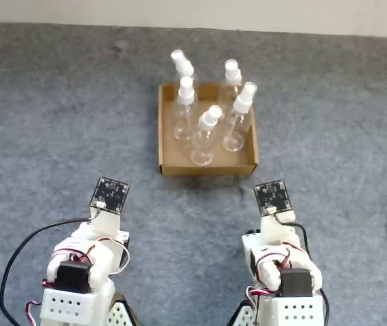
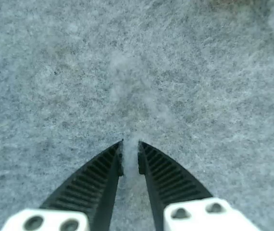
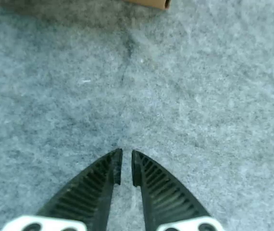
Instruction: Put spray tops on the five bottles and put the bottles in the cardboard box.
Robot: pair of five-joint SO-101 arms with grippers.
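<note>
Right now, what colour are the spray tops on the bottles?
White spray tops, clearest in the high view.

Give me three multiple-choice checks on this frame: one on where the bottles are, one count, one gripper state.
1. Where are the bottles?
A) lying on the table beside the arms
B) standing in the cardboard box
C) held in the grippers

2. How many bottles carry white spray tops?
A) three
B) four
C) five

3. What state are the left gripper and the right gripper in?
A) both shut, holding nothing
B) left shut on a bottle
C) both wide open

Answers:
1 B: all of them stand inside the box walls in the high view.
2 C: five white tops can be counted, one per bottle.
3 A: each wrist view shows its gripper closed over bare carpet.
</note>
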